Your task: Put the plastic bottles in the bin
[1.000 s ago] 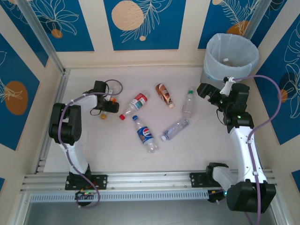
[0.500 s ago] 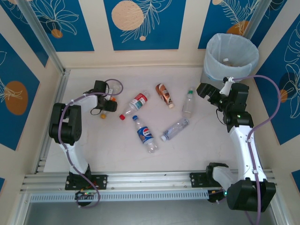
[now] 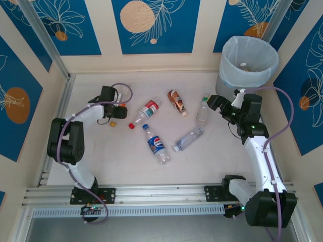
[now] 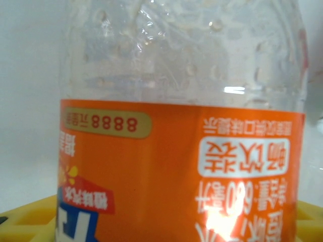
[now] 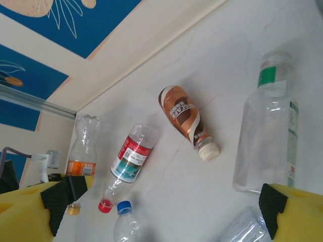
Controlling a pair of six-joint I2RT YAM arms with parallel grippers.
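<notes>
Left gripper [image 3: 117,107] has narrowed round the orange-label bottle [image 4: 176,166], clamped or not I cannot tell, so its lift looks due; the right wrist view shows that bottle's full length, the left wrist just label and clear plastic; right gripper [image 3: 213,102], spread wide, has edged toward the green-capped bottle [image 3: 203,112]; bin [image 3: 225,75] stands far right.

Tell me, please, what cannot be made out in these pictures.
- Left wrist view: the orange-label bottle is too close, so the frame edges cut off its cap and base.
- Top view: the left gripper largely covers that bottle, so whether it is gripped is unclear.
- Top view: what lies inside the bin is too small to tell.
- Right wrist view: the bottom edge cuts off the blue-capped bottle, hiding its label.
</notes>
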